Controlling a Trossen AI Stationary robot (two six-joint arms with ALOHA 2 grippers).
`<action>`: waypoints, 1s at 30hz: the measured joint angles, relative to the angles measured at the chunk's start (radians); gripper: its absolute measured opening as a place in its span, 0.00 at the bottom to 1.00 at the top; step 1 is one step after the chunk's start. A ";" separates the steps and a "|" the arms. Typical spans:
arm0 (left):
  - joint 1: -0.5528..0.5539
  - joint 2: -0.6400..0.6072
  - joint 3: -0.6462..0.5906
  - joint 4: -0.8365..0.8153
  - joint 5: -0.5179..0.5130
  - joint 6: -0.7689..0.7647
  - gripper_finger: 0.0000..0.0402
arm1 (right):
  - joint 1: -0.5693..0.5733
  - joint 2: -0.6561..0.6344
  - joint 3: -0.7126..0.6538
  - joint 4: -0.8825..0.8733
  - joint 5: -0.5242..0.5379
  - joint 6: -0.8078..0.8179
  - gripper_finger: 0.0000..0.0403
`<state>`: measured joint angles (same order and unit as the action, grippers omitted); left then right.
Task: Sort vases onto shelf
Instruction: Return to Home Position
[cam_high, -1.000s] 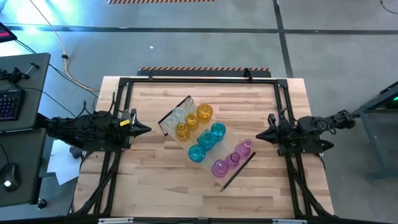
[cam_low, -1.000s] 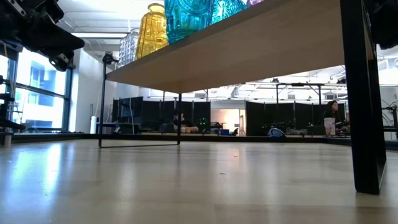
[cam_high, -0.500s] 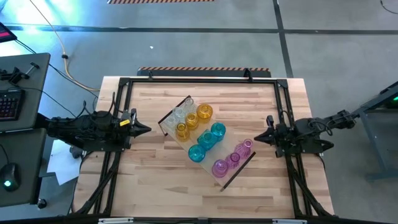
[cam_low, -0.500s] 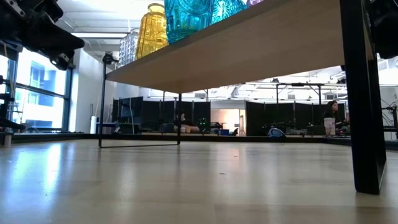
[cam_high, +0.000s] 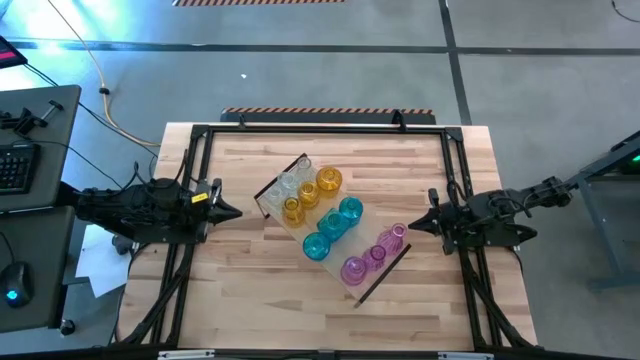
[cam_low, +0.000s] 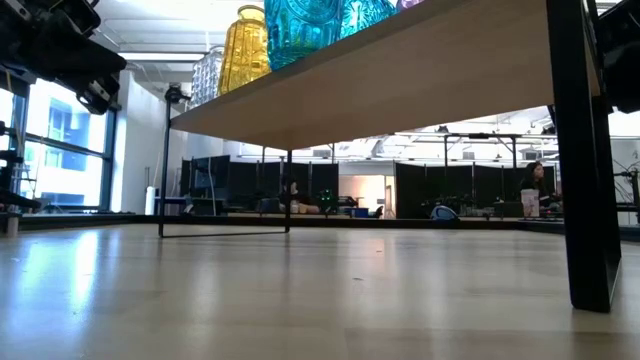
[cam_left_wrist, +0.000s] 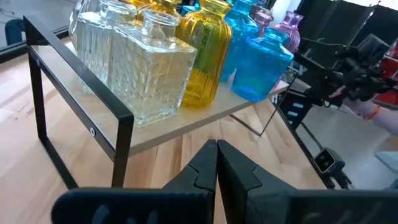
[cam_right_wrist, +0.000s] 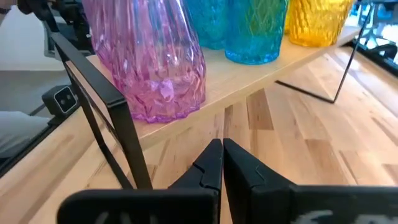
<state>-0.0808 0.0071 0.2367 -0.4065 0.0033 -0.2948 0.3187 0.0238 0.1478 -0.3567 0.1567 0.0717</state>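
The shelf (cam_high: 272, 204) stands slantwise in the middle of the table on thin dark end frames (cam_left_wrist: 74, 112). The vases stand on its board in colour groups: clear (cam_high: 289, 182), amber (cam_high: 320, 188), teal (cam_high: 336, 226), pink (cam_high: 373, 256). My left gripper (cam_high: 236, 211) is shut and hovers at the table's left. It points at the shelf's clear-vase end (cam_left_wrist: 155, 68). My right gripper (cam_high: 413, 225) is shut and hovers at the table's right. It points at the pink-vase end (cam_right_wrist: 152, 62). Neither touches anything.
Black frame rails (cam_high: 320, 128) run round the tabletop's edges. Bare wood lies on the near side (cam_high: 280, 300) and the far side (cam_high: 390, 160) of the shelf. A desk with a keyboard (cam_high: 15, 165) stands off the table's left. In the low view a person (cam_low: 530, 188) is far behind.
My right gripper has sunk a little, and its tip has swung slightly toward the table's near edge. It stays shut. The shelf and the vases have not moved.
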 joint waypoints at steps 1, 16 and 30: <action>0.000 0.000 0.000 0.000 0.000 -0.008 0.01 | 0.000 0.000 0.000 -0.009 0.000 0.010 0.00; -0.002 -0.001 0.000 0.000 0.000 -0.009 0.01 | 0.001 0.000 0.000 0.038 0.001 0.064 0.00; -0.005 -0.003 -0.109 0.136 -0.014 -0.009 0.01 | 0.001 0.000 0.000 0.062 -0.008 -0.001 0.00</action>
<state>-0.0856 0.0044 0.1279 -0.2702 -0.0109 -0.3035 0.3199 0.0238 0.1478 -0.2944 0.1488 0.0709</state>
